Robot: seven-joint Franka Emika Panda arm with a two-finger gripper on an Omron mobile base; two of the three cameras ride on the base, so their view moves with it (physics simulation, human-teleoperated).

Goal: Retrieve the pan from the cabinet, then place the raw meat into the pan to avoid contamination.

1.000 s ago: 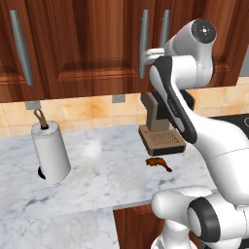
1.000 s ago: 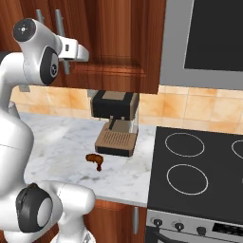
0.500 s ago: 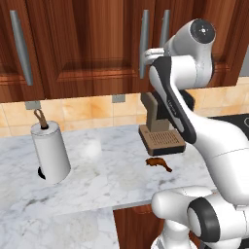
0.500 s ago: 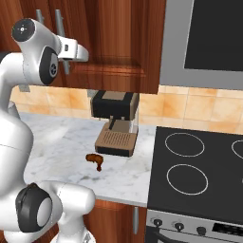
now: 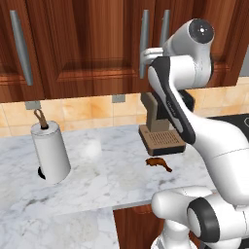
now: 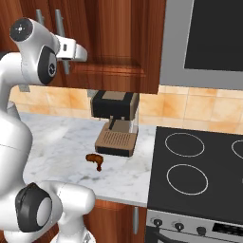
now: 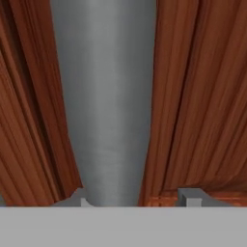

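Arm's up high, gripper (image 7: pixel 135 200) right at the cabinet (image 5: pixel 87 48), nose against one of the long silver bar handles (image 5: pixel 144 36). In the hand view that handle (image 7: pixel 103 101) runs straight up the middle, v. close, wood panel either side. Fingertips (image 7: pixel 190 197) sit low, one each side of the bar, so jaws are spread a bit wider than the handle; can't tell if the pads touch it. Not clamped on anything as far as I can see.

Cabinet doors shut in both base views, so no sight of the pan.

Raw meat (image 5: pixel 159 163) lies on the marble counter (image 5: pixel 97 180), just in front of the coffee machine (image 5: pixel 158 126), apart from its drip tray. Right base view has the same: meat (image 6: pixel 95 160) near the counter's front edge, coffee machine (image 6: pixel 115 121) behind it, stove (image 6: pixel 199 175) off to the right.

Paper towel roll (image 5: pixel 50 151) stands upright on the counter, far left, well apart from the meat.
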